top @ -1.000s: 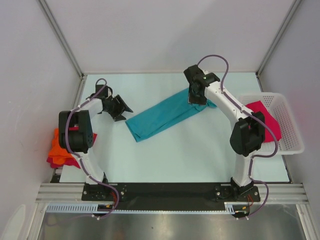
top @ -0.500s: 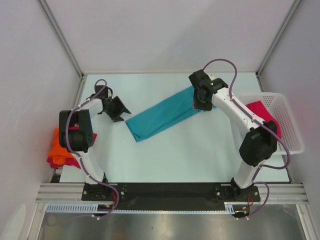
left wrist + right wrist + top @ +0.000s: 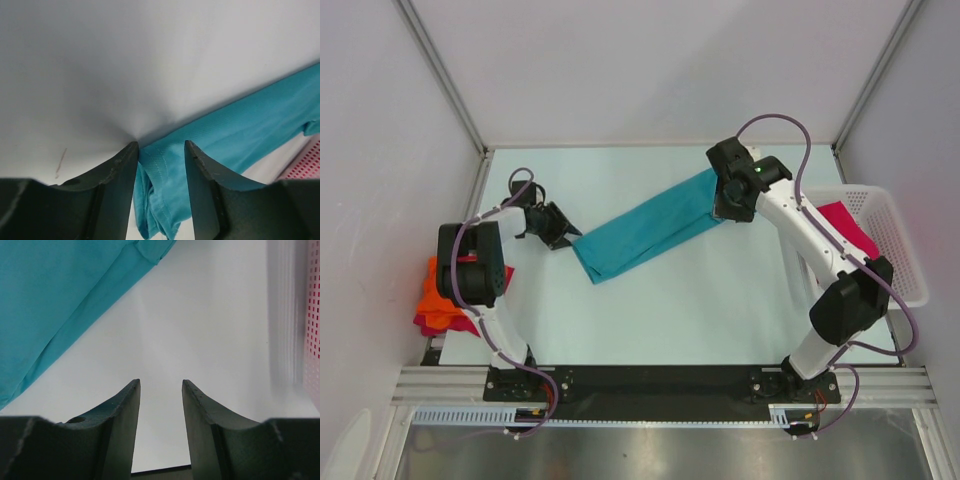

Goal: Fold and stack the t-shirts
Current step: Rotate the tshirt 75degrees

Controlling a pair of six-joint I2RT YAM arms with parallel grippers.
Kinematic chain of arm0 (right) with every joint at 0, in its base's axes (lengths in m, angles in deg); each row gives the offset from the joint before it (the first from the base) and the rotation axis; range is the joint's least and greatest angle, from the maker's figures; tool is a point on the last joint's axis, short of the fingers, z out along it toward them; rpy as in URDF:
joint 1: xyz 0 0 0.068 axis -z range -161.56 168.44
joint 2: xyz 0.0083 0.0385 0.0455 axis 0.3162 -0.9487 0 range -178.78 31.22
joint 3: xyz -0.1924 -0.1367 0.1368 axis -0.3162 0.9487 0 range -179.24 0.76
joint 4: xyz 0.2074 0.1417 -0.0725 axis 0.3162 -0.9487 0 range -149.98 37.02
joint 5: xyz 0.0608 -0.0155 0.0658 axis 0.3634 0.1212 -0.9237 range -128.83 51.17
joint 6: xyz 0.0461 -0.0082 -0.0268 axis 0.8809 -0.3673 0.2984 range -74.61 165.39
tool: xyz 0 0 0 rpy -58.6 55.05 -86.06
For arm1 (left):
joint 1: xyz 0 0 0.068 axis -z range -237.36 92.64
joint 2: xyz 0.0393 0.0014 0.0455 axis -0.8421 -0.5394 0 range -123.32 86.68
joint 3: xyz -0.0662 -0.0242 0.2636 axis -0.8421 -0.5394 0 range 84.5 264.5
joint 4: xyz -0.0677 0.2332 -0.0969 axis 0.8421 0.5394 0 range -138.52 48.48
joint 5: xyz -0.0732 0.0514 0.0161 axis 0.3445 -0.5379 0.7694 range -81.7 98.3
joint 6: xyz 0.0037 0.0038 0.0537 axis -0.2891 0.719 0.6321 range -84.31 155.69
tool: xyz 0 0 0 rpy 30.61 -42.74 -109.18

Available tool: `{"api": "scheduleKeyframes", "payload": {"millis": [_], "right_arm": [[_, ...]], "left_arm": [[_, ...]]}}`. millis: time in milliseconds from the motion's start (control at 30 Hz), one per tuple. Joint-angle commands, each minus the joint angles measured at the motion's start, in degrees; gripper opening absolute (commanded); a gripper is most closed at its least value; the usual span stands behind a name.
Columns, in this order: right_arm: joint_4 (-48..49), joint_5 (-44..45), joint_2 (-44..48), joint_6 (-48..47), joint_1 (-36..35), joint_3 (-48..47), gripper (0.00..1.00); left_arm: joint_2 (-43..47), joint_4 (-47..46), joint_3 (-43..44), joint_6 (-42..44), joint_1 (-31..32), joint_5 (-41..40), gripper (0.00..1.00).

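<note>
Table (image 3: 720, 310) has the teal shirt (image 3: 640, 235) toward its far edge; left gripper (image 3: 161, 147) and right gripper (image 3: 161, 385) are open, so you should first grasp its ends, then fold.

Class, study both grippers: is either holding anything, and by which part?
Nothing is held. The right gripper is open and empty. The left gripper is open, with one end of the teal t-shirt between its fingers, unclamped.
</note>
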Motion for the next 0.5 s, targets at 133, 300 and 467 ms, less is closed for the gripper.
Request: {"api": "scheduleKeyframes", "payload": {"millis": [133, 300, 467], "right_arm": [[-1.8, 1.9, 2.5, 0.4, -0.3, -1.4, 0.44], [-1.1, 0.8, 3.2, 0.5, -0.3, -0.4, 0.44], [-0.7, 0.9, 4.1, 0.1, -0.3, -0.4, 0.44]], "left_arm": [[0.5, -4.0, -7.9, -1.1, 0.9, 1.5, 0.39], [3.5, -4.2, -9.8, -1.8, 0.9, 4.5, 0.00], [10.0, -1.8, -11.3, -2.5, 1.2, 5.3, 0.00]]}}
